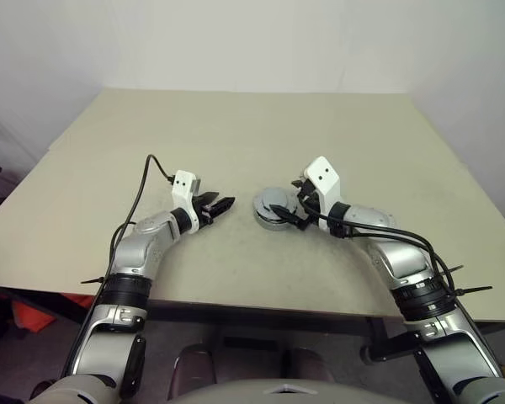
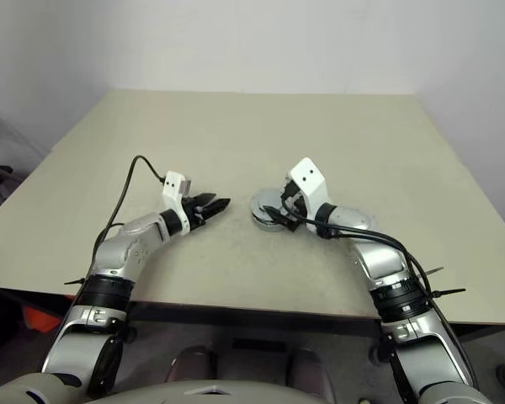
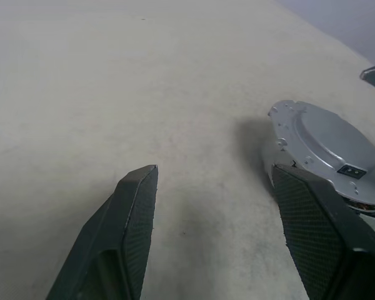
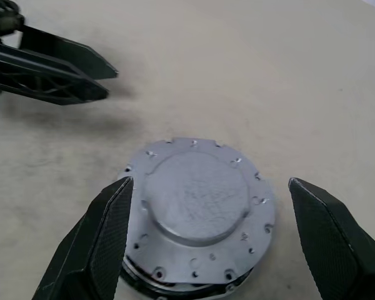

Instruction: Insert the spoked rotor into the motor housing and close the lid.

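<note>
The motor housing stands on the table's middle, a short grey cylinder. On top of it sits the lid, a flat grey cap with a raised smooth centre and small holes round its rim. The spoked rotor is hidden. My right gripper is open wide, one finger on each side of the lid, nothing held. Left of the housing, my left gripper hovers open and empty, pointing at the housing. The left gripper's fingers also show in the right wrist view, beyond the lid.
The beige table stretches bare behind and beside the housing. Its front edge runs just below my forearms. A white wall stands behind the table's far edge.
</note>
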Robot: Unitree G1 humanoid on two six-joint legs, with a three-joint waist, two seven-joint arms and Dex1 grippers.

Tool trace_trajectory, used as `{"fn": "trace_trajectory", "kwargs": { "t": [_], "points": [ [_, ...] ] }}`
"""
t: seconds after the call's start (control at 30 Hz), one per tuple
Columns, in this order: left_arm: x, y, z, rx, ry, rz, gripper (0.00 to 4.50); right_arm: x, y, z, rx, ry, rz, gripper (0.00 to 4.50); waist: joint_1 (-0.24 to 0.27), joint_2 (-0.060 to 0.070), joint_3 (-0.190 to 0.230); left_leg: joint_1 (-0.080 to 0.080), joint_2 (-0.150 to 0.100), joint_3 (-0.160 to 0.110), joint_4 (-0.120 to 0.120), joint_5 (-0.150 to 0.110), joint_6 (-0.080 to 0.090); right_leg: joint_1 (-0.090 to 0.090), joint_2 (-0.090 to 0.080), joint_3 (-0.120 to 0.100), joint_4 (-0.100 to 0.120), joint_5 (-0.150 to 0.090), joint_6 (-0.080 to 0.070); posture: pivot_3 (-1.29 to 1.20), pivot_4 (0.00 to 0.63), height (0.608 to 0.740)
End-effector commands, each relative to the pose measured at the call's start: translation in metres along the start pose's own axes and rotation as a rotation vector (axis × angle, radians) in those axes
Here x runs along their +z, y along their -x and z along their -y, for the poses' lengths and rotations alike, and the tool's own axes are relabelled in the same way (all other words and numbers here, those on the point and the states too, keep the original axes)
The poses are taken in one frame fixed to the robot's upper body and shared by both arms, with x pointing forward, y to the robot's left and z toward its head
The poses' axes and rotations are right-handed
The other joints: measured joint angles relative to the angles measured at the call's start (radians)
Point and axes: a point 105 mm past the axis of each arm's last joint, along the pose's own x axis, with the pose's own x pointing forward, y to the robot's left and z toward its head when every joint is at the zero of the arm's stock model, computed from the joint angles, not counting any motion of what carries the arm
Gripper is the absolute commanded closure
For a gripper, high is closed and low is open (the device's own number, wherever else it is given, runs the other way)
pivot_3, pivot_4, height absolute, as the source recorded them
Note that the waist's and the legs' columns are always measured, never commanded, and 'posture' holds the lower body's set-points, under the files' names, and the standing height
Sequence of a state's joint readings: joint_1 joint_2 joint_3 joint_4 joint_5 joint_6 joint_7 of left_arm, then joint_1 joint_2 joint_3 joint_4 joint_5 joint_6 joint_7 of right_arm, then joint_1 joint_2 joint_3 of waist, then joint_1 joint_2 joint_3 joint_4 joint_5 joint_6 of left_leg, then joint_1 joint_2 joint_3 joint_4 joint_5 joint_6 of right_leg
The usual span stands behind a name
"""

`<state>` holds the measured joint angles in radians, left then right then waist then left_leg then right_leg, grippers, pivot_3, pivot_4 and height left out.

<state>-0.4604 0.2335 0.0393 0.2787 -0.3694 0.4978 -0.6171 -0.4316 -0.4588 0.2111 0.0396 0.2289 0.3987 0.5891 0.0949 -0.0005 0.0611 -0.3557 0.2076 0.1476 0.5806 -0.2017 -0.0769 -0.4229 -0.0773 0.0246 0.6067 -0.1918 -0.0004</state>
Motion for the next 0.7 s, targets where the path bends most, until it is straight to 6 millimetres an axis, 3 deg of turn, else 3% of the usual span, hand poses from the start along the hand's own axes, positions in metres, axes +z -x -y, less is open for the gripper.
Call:
{"fn": "trace_trajectory", "kwargs": {
  "t": [0.03,0.67,0.7],
  "points": [
    [0.013,0.002,0.000,0.005,-0.032,0.049,1.47,0.013,-0.005,0.007,-0.010,-0.006,0.051,0.01,0.000,0.000,0.000,0.000,0.000,0.000,0.000,0.000,0.000,0.000,0.000,0.000,0.000,0.000,0.000,0.00,0.000,0.740],
    [0.012,0.005,-0.003,0.029,-0.036,0.046,1.47,-0.004,-0.021,0.002,-0.018,-0.092,0.011,0.01,-0.001,0.000,0.000,0.002,0.000,0.000,0.001,0.000,0.001,0.000,0.000,-0.001,0.001,0.001,-0.001,0.00,0.000,0.740],
    [0.012,0.005,-0.004,0.031,-0.036,0.045,1.47,-0.003,-0.020,0.003,-0.020,-0.093,0.013,0.19,-0.001,0.000,0.000,0.002,0.000,0.000,0.001,0.000,0.001,0.000,0.000,-0.001,0.001,0.001,-0.001,0.00,0.000,0.740]
  ]
}}
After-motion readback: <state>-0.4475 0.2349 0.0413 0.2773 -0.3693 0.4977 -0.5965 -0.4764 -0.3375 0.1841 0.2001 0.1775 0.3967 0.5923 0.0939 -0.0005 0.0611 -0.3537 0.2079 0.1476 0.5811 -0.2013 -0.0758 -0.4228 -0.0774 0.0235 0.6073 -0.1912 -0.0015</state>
